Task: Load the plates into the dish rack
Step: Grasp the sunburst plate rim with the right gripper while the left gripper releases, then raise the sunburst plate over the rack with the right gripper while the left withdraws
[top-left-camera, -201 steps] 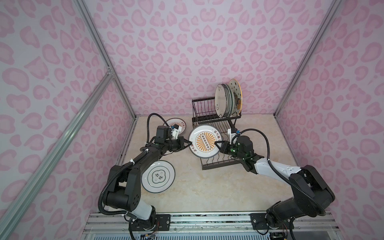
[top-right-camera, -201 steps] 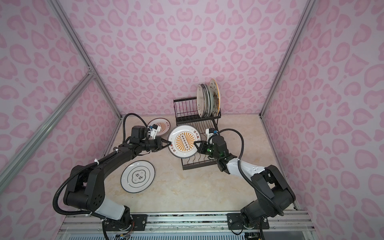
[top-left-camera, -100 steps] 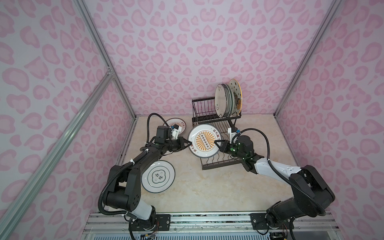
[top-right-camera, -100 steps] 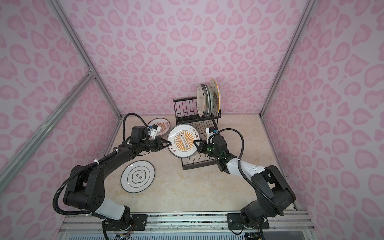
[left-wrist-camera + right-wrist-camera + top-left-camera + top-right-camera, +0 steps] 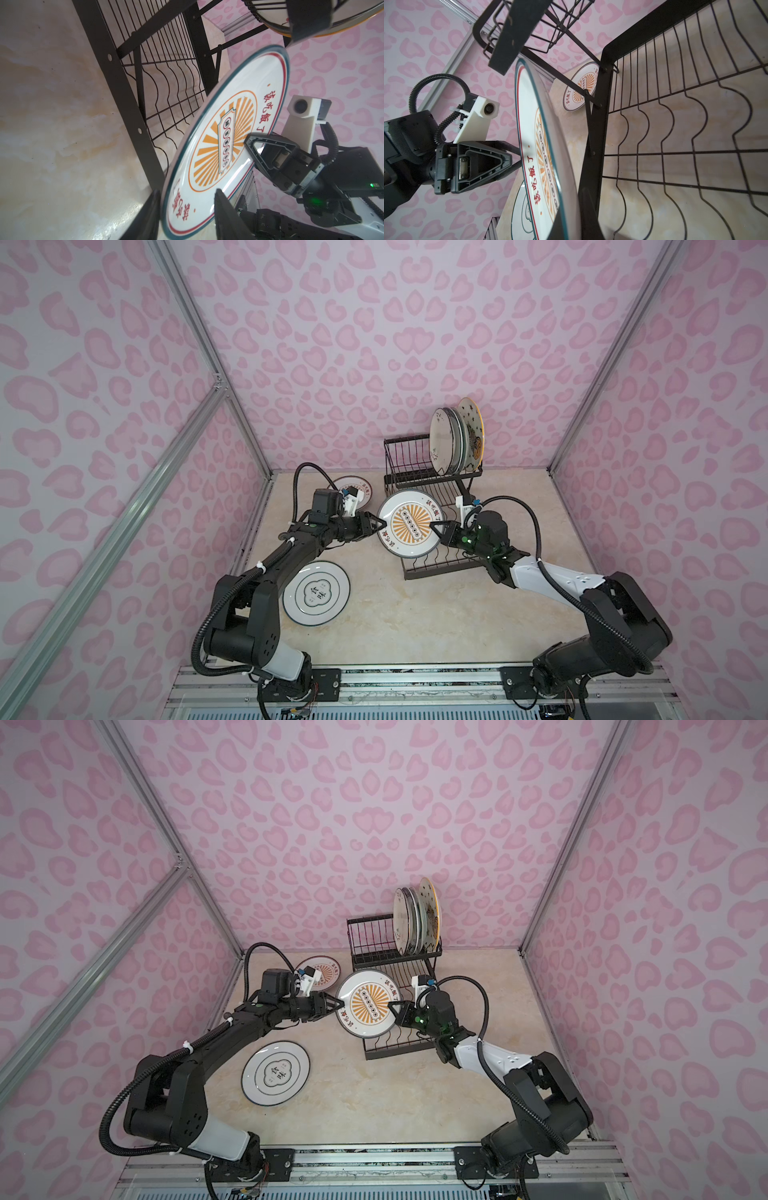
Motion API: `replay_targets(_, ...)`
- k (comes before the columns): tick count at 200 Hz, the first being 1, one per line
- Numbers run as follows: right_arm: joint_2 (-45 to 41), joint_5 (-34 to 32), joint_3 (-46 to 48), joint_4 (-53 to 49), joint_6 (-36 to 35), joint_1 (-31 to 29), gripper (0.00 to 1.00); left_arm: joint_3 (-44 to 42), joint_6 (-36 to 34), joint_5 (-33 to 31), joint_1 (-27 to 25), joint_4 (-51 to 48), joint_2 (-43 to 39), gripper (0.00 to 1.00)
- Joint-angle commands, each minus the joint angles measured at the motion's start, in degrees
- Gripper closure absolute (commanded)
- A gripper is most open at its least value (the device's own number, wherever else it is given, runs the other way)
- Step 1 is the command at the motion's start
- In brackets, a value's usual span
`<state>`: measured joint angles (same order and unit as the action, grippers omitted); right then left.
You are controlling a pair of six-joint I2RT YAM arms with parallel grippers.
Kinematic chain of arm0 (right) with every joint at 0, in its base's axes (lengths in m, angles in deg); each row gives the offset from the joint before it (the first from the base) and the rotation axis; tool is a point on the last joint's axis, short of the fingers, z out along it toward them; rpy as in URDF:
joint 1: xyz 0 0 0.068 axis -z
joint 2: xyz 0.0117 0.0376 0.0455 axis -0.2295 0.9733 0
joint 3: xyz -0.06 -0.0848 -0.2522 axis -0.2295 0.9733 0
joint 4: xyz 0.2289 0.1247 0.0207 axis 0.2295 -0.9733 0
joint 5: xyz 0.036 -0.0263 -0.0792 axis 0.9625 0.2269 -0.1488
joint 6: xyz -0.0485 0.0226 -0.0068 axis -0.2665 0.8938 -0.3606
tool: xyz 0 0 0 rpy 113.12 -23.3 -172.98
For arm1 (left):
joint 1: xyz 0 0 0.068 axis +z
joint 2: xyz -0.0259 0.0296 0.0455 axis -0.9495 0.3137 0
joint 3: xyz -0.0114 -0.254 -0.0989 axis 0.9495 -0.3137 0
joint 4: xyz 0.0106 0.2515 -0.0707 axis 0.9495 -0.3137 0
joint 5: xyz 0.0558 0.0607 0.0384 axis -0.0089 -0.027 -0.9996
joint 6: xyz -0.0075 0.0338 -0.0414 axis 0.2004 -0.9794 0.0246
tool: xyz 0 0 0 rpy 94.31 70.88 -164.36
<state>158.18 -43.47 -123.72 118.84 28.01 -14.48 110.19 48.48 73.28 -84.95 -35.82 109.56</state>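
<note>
The sunburst plate (image 5: 410,524), lettered 該吃飯了 in red, hangs tilted at the edge of the rack (image 5: 405,458), pinched by the right end effector (image 5: 434,526). The left end effector (image 5: 381,524) is spread around its rim. Beige marbled counter (image 5: 415,614), pink-spotted walls (image 5: 374,323).

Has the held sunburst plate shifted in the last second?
No. In a top view the held sunburst plate overlaps the same left part of the dish rack as before, right gripper shut on its rim.
</note>
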Motion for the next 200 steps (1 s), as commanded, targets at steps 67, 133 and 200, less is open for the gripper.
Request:
replay_targets(67, -5.9, 1.7, 4.9, -3.4, -4.3, 1.0, 1.0, 0.6, -2.1, -2.0, 1.5, -2.2, -2.4, 0.54)
replay_targets(133, -15.4, 6.7, 3.8, -9.0, -9.8, 2.9, 1.0, -0.7, -2.4, -2.5, 5.7, -4.0, -5.7, 0.54)
replay_targets(200, -17.9, 7.4, -8.4, -11.6, -13.9, 3.6, 1.0, -1.4, -1.5, -1.8, 6.2, -2.8, -5.5, 0.54)
